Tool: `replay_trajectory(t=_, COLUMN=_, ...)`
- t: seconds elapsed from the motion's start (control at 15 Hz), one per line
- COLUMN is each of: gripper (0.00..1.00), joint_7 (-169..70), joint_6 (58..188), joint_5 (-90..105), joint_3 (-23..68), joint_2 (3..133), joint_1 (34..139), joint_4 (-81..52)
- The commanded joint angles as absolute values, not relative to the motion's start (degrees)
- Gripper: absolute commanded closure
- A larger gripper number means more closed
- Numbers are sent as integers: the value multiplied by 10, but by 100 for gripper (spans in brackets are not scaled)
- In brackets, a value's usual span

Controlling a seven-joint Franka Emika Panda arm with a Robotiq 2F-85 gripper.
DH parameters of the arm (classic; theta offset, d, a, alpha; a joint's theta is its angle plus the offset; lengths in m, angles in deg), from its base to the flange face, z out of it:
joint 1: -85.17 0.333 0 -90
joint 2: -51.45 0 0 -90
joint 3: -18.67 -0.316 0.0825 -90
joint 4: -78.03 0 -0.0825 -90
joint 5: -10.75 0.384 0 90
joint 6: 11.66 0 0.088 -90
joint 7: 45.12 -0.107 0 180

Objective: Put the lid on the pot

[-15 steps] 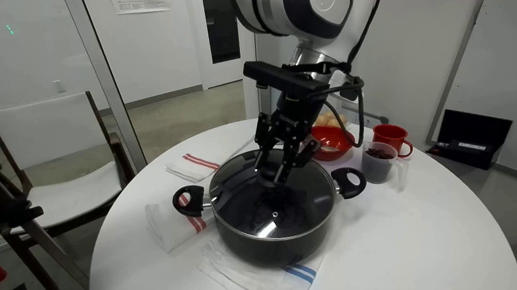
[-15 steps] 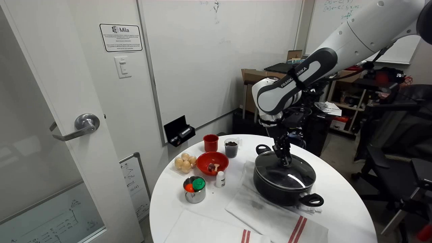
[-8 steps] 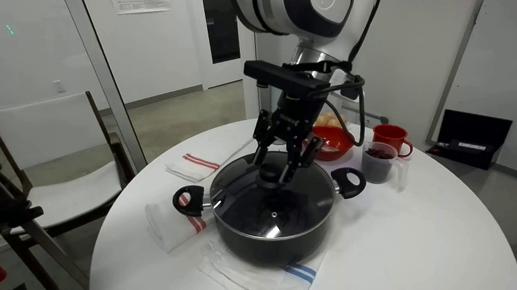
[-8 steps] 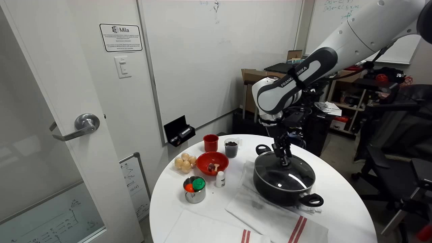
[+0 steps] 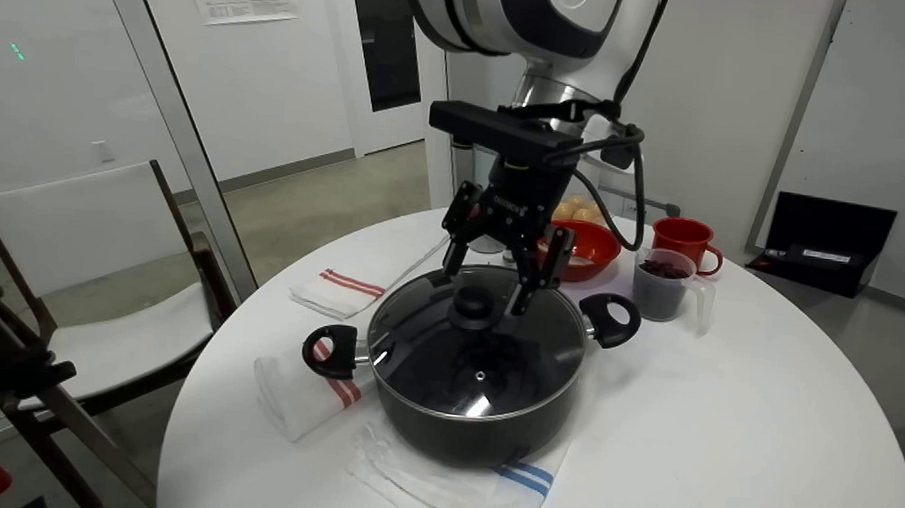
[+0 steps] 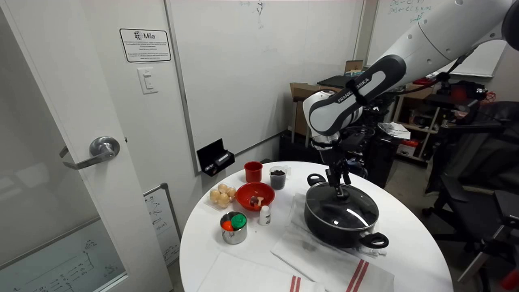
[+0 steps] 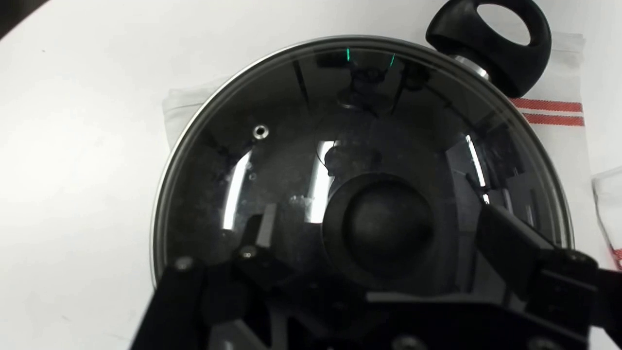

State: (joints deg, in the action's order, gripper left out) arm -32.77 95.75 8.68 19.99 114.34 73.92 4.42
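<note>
Gripper (image 5: 483, 290), all black, pointed down at the round, metal-rimmed lid of clear glass (image 5: 452, 369). Its two fingers (image 7: 510, 248) stood apart: in the wrist view, one was at nine o'clock and one at three o'clock from the round black knob (image 7: 388, 223), with a gap visible on each side. A small metal ring (image 7: 261, 131) was set in the lid at ten o'clock. The lid lay on the wide black pot (image 5: 479, 443) and covered its opening. In an exterior view, with the pot as clock centre, its black loop handles (image 5: 601, 322) were at nine o'clock and between two and three. Partly under the pot, a white cloth with blue stripes (image 5: 467, 498) reached out toward six o'clock, and a white cloth with red stripes (image 5: 291, 394) lay toward half past eight. A shallow red bowl (image 5: 579, 267) was between one and two o'clock; at two o'clock stood a transparent plastic measuring cup (image 5: 660, 300) and, behind it, a red mug (image 5: 684, 242). In an exterior view, near nine o'clock, stood a small white bottle (image 6: 264, 215). All rested on a round white table (image 5: 727, 425).
</note>
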Motion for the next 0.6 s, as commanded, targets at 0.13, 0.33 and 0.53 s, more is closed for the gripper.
replay_trajectory(t=0.13, gripper=0, joint_7=-338, joint_6=951, joint_5=92, joint_3=203, joint_2=1125, joint_1=744, joint_4=26)
replay_trajectory(t=0.33, gripper=0, joint_7=-340, joint_6=960, joint_5=94, joint_3=202, joint_2=1117, joint_1=744, joint_4=14)
replay_trajectory(t=0.53, gripper=0, joint_7=-338, joint_6=972, joint_5=97, joint_3=199, joint_2=1100, joint_1=744, joint_4=-8)
